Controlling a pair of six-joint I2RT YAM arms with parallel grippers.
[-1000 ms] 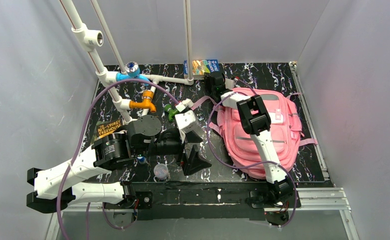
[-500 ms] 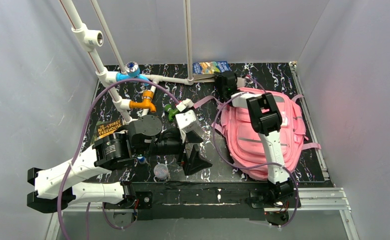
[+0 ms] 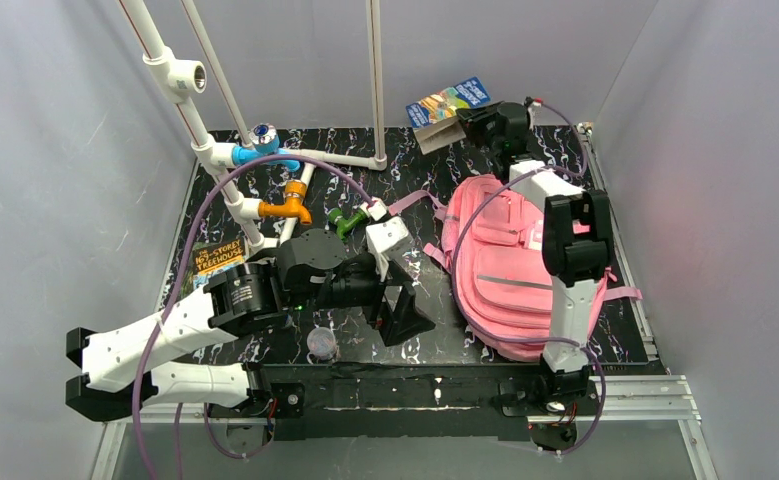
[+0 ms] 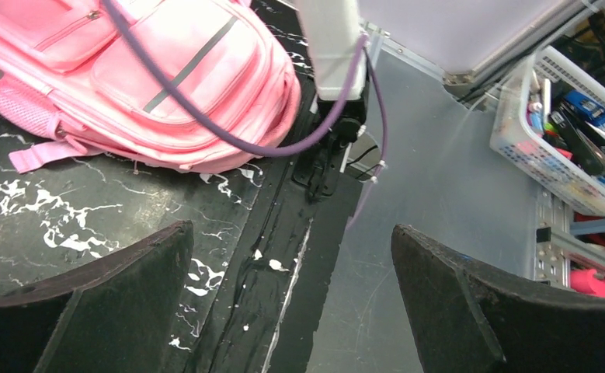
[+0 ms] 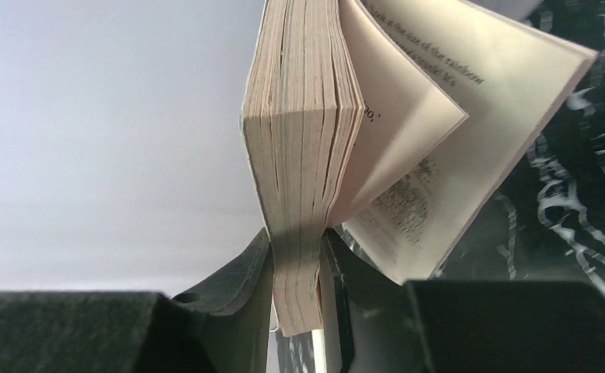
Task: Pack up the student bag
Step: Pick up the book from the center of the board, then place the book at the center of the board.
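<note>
On the black white-veined surface [image 3: 435, 310], the large pink fabric backpack [image 3: 505, 280] lies flat on the right side. The right hand [image 3: 470, 122] pinches a thick colourful-covered paperback book [image 3: 448, 103] (its pages fanning loose) above the far edge. The left hand [image 3: 397, 310] hangs spread and holds nothing, left of the backpack.

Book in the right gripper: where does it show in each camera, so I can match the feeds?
Top external: the book is at the far edge, right of centre, colourful cover up, held by the right gripper.
Left wrist: not in it.
Right wrist: the book fills the centre, page block clamped between the fingers, loose pages fanning to the right.
Shared landmark: the black marbled table, also seen at left wrist and right wrist.
</note>
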